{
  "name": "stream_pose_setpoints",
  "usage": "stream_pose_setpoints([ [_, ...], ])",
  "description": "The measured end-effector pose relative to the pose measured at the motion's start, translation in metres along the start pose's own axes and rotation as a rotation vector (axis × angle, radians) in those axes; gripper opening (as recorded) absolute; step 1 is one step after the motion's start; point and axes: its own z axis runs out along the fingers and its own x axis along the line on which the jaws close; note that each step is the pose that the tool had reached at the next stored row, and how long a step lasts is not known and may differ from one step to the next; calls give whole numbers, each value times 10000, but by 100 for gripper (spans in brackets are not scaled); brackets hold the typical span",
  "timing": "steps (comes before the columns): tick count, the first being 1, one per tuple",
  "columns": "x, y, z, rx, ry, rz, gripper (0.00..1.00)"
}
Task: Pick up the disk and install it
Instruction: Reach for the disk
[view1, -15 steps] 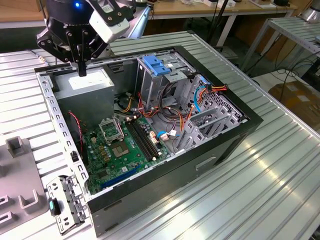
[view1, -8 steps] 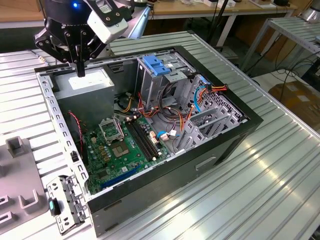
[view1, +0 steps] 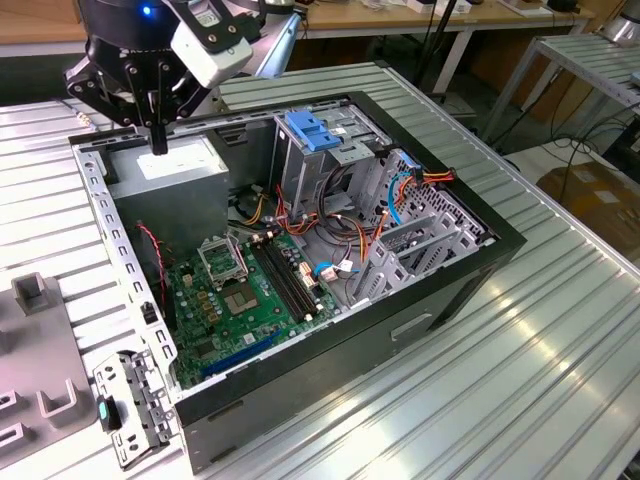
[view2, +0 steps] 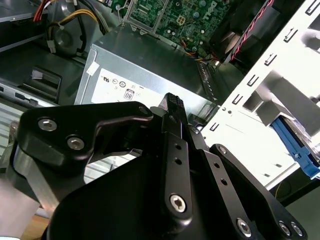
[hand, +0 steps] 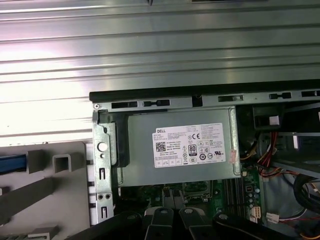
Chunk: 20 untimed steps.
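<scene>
Ribbed grey metal forms the surface (view1: 560, 340), and on it lies an open computer case (view1: 420, 330) with its inside parts exposed. In the case's corner at the exterior view's left sits the large grey power-supply box (hand: 145, 172) with a white sticker, and further to that view's right stands a tall metal drive cage (view1: 305, 175) topped with a blue latch (view1: 315, 130). Outside the case, beside its perforated frame, there is a grey fixture (hand: 55, 192). The gripper (view1: 158, 145) hangs over the power-supply box, apart from it, with its fingers pressed together and nothing between them. The disk (hand: 11, 163) shows as a blue edge at the border of the first wrist view, lying on the grey fixture. In the second wrist view the same blue part (view2: 298, 150) appears beyond the bright frame, well apart from the gripper. By judgement, the step in hand is the approach for the pick-up, and the disk is not yet grasped. Taking it would call for the gripper to be over the fixture, across the case wall, with its fingers spread wide enough for the blue rails.
</scene>
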Motion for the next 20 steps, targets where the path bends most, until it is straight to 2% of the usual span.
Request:
stream_pose_setpoints([
  [20,67,-5,1,1,1,0,11],
])
